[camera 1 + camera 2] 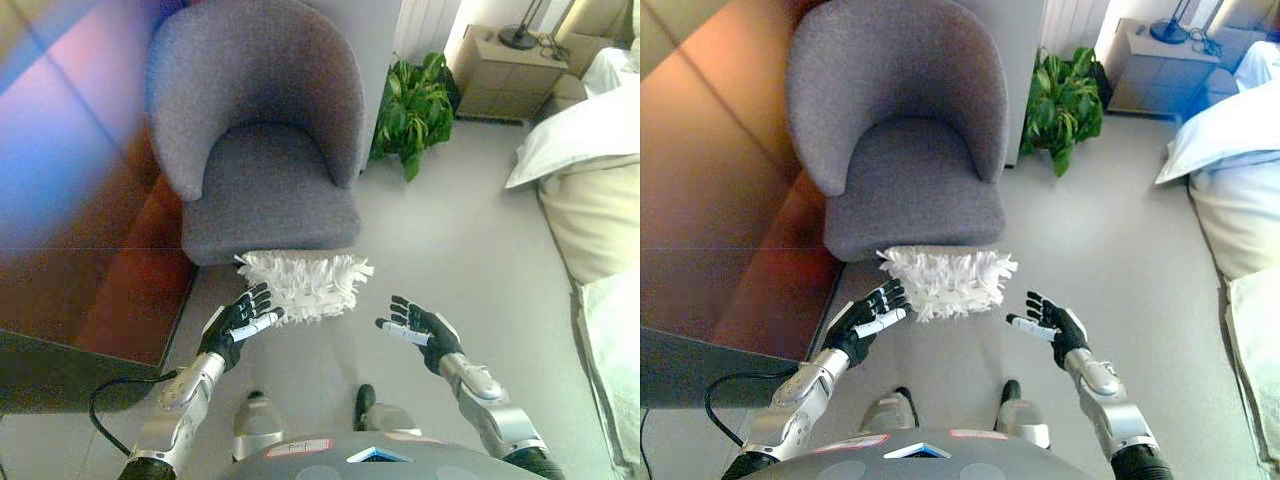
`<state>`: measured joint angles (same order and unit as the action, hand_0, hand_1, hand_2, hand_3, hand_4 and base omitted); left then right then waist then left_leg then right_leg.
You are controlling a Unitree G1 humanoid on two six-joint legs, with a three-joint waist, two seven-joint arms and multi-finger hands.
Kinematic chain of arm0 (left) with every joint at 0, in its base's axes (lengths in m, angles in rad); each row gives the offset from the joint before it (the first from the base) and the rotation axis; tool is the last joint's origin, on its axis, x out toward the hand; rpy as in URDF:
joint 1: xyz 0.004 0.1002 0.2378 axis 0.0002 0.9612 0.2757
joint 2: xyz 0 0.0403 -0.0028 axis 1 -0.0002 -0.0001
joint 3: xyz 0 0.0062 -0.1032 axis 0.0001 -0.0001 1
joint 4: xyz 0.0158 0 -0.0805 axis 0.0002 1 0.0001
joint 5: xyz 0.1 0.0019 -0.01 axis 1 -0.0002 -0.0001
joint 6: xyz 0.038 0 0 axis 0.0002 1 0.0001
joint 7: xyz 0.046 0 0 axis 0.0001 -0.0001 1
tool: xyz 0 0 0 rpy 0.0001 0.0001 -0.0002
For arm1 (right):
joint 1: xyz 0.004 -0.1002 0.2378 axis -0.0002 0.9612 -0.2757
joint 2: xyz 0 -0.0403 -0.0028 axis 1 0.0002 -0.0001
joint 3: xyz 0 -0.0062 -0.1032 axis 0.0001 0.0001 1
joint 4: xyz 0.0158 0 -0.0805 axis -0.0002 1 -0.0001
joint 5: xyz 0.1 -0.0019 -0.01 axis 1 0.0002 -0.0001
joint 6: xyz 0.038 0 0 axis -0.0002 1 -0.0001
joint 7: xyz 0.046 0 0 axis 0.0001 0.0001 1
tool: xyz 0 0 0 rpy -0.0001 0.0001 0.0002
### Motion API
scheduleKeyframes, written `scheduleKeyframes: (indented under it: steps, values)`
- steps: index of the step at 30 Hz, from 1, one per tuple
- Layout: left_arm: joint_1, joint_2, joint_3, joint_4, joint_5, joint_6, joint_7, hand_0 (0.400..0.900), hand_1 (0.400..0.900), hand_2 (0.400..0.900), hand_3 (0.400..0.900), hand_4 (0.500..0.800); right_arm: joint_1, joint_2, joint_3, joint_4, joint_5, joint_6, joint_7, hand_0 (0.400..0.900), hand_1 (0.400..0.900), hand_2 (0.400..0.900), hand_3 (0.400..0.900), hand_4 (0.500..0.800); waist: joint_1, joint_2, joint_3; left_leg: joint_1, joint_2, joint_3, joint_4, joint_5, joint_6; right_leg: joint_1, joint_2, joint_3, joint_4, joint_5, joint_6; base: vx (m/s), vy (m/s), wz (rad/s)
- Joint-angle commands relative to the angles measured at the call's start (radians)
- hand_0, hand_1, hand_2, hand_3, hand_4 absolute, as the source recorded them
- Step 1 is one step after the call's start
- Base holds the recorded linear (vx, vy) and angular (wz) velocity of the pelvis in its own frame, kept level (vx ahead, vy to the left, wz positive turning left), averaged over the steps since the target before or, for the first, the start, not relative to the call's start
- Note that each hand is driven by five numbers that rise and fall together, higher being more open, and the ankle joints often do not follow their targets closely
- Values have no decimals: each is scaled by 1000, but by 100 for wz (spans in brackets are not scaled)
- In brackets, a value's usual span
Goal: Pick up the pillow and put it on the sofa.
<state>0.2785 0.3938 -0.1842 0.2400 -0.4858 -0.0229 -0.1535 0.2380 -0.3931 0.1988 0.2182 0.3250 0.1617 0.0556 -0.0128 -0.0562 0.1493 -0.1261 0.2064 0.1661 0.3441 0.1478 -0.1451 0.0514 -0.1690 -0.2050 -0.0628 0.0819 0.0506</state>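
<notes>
On the floor against the grey sofa (265,150) front, we see the white shaggy pillow (305,283); our left hand (240,322) and right hand (420,332) flank it, fingers spread.

A pale grey floor (450,230) holds a leafy green potted plant (412,100), a beige wooden nightstand (500,70), and white bedding (590,170).

The smooth light grey floor (450,230) carries everything here. A round-backed grey cloth armchair (265,150) stands on it, and a white shaggy pillow (305,282) lies on the floor, touching the chair's front edge. A leafy green plant (415,105) stands just beside the chair.
</notes>
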Motion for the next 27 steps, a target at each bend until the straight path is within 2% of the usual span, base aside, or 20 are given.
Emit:
scheduleKeyframes:
  steps: [1, 3, 5, 7, 8, 10, 11, 12, 13, 14, 15, 16, 17, 18, 19, 22, 23, 24, 25, 27]
  values:
    - [-41, 19, 42, -99, -38, -93, -8, 900, 900, 900, 900, 800, -39, -42, -25, -69, 22, -88, 18, 900, 900, 900, 900, 800, 20, 42, 5, -11, 51, -19, -133, 75, -1, 62, 35, 7, 37, -55, 10, 385, 242, -30]
    - [-37, 20, 39, -104, -47, -100, -3, 900, 900, 900, 900, 800, -33, -40, -24, -82, 9, -83, 18, 900, 900, 900, 900, 800, 33, 66, 6, -17, 80, -11, -339, 153, -21, 96, 43, 19, 26, -76, 27, 408, 250, -31]
    - [-29, 11, 36, -93, -48, -115, -5, 900, 900, 900, 900, 800, -28, -40, -18, -66, 2, -102, 19, 900, 900, 900, 900, 800, 47, 69, 14, -56, 103, -6, -418, 224, -44, 144, 34, 14, 18, -94, 37, 461, 246, -34]
    - [-9, -4, 38, -83, -41, -135, -13, 900, 900, 900, 900, 800, -22, -40, -18, -49, 0, -116, 27, 900, 900, 900, 900, 800, 65, 64, 17, -120, 123, -6, -428, 255, -55, 197, 16, 8, 19, -124, 48, 531, 285, -45]
    - [2, -10, 39, -77, -43, -150, -17, 900, 900, 900, 900, 800, -21, -43, -19, -47, -3, -121, 36, 900, 900, 900, 900, 800, 72, 65, 17, -137, 131, -4, -418, 262, -58, 221, 4, 7, 28, -145, 57, 521, 301, -47]
    - [10, -10, 54, -78, -52, -149, -19, 900, 900, 900, 900, 800, -23, -51, -16, -46, -8, -124, 53, 900, 900, 900, 900, 800, 74, 63, 5, -111, 139, 31, -404, 199, -44, 241, -30, 6, 68, -177, 82, 555, 329, -43]
    - [5, -2, 60, -78, -63, -133, -15, 900, 900, 900, 900, 800, -20, -48, -20, -52, -9, -113, 56, 900, 900, 900, 900, 800, 71, 62, -5, -97, 136, 54, -387, 168, -30, 253, -49, 6, 95, -196, 98, 622, 355, -29]
    - [-6, 10, 67, -73, -69, -116, -10, 900, 900, 900, 900, 800, -9, -41, -29, -69, -8, -88, 52, 900, 900, 900, 900, 800, 74, 54, -16, -112, 113, 58, -332, 127, -4, 275, -74, 7, 125, -207, 120, 555, 299, -15]
    - [-14, 21, 69, -72, -70, -107, -11, 900, 900, 900, 900, 800, 1, -36, -35, -79, -3, -77, 50, 900, 900, 900, 900, 800, 80, 44, -24, -133, 93, 48, -290, 102, 13, 282, -91, 7, 147, -200, 129, 519, 261, -4]
    - [-25, 38, 65, -71, -61, -101, -18, 900, 900, 900, 900, 800, 15, -31, -39, -95, 7, -70, 42, 900, 900, 900, 900, 800, 89, 23, -36, -151, 68, 44, -256, 67, 40, 271, -119, 5, 210, -142, 137, 463, 258, 16]
    - [-35, 50, 56, -66, -36, -104, -39, 900, 900, 900, 900, 800, 29, -21, -45, -104, 9, -70, 41, 900, 900, 900, 900, 800, 90, 3, -42, -142, 40, 59, -249, 30, 75, 240, -150, 12, 322, -47, 148, 410, 263, 23]
    - [-39, 56, 49, -65, -30, -106, -44, 900, 900, 900, 900, 800, 35, -17, -47, -106, 11, -74, 41, 900, 900, 900, 900, 800, 93, 1, -46, -138, 27, 61, -250, 18, 92, 219, -159, 22, 376, -3, 152, 409, 310, 31]
    - [-46, 69, 35, -59, -37, -107, -42, 900, 900, 900, 900, 800, 48, -4, -47, -116, 18, -84, 36, 900, 900, 900, 900, 800, 99, 0, -50, -121, -14, 42, -261, -10, 125, 171, -175, 36, 504, 67, 158, 409, 303, 19]
    - [-51, 79, 30, -52, -33, -112, -45, 900, 900, 900, 900, 800, 58, 7, -44, -126, 15, -94, 31, 900, 900, 900, 900, 800, 101, 0, -51, -102, -51, 27, -266, -36, 147, 131, -189, 38, 586, 96, 159, 479, 345, 16]
    - [-53, 82, 30, -51, -16, -117, -41, 900, 900, 900, 900, 800, 59, 17, -37, -133, 3, -101, 22, 900, 900, 900, 900, 800, 100, 7, -53, -81, -72, 30, -270, -57, 162, 72, -196, 40, 669, 124, 156, 381, 256, 10]
    - [-66, 95, 36, -71, -20, -98, -12, 900, 900, 900, 900, 800, 47, 28, -14, -149, -38, -94, -36, 900, 900, 900, 900, 800, 84, 22, -51, -14, -103, 49, -297, -74, 176, -58, -179, 4, 680, 84, 128, 336, 150, 17]
    - [-73, 98, 47, -82, -15, -90, -17, 900, 900, 900, 900, 800, 42, 31, -13, -150, -68, -99, -53, 900, 900, 900, 900, 800, 80, 31, -45, 8, -110, 51, -306, -79, 174, -87, -168, -37, 620, 42, 108, 322, -37, 15]
    - [-86, 101, 49, -91, -7, -82, -16, 900, 900, 900, 900, 800, 28, 31, -13, -136, -123, -123, -70, 900, 900, 900, 900, 800, 75, 34, -36, 35, -108, 60, -309, -87, 163, -106, -174, -74, 530, 46, 103, 303, -84, 17]
    - [-91, 103, 50, -94, -9, -79, -14, 900, 900, 900, 900, 800, 23, 28, -14, -132, -160, -136, -78, 900, 900, 900, 900, 800, 71, 35, -31, 47, -105, 63, -311, -89, 157, -108, -179, -86, 493, 58, 105, 288, -192, 27]
    - [-108, 107, 48, -109, -19, -71, -7, 900, 900, 900, 900, 800, 16, 8, -16, -130, -263, -155, -136, 900, 900, 900, 900, 800, 51, 23, -11, 85, -95, 69, -317, -109, 129, -136, -213, -95, 292, 139, 128, 272, -255, 37]
